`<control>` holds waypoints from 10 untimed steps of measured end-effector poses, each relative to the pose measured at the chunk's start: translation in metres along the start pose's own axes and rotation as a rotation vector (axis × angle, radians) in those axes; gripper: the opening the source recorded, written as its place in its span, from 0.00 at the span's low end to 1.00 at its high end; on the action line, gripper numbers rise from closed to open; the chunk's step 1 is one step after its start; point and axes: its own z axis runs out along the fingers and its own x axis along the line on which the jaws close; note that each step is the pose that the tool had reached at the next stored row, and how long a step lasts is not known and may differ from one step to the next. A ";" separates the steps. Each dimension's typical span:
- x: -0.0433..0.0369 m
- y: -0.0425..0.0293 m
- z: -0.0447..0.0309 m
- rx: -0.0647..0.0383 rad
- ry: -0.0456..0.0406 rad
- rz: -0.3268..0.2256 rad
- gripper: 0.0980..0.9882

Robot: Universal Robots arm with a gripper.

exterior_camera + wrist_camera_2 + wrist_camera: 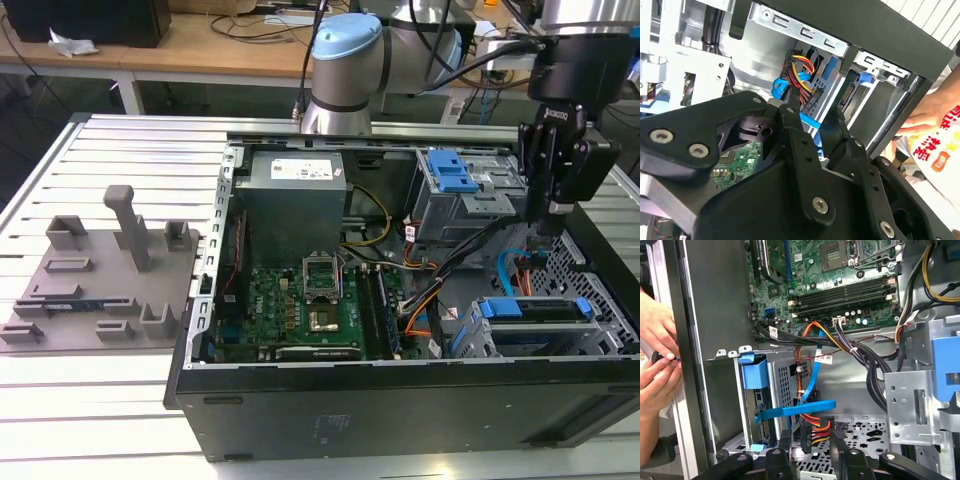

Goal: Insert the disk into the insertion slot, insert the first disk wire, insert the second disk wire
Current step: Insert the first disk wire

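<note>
In the exterior view the disk is largely hidden inside the insertion slot; only its blue caddy's edge is seen. The arm is cut off by the top edge, and the worktop by the left and bottom edges. In the first wrist view a person's hands are cut off at the picture's border.

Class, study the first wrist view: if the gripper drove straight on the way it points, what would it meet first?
Probably the black wire connector with red, orange and yellow leads, straight ahead of the gripper; the perforated floor lies behind it. Depth is unclear.
</note>
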 end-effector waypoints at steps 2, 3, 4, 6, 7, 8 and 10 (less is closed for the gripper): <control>0.0003 -0.0004 0.0008 0.000 0.0032 0.000 0.38; 0.0006 -0.0007 0.0015 0.001 0.0053 0.000 0.37; 0.0005 -0.0009 0.0020 0.001 0.0067 0.000 0.29; 0.0007 -0.0013 0.0032 0.001 0.0107 0.000 0.21; 0.0007 -0.0013 0.0038 0.001 0.0121 0.000 0.21; 0.0008 -0.0013 0.0043 0.002 0.0139 0.000 0.21; 0.0010 -0.0014 0.0054 0.002 0.0186 -0.001 0.21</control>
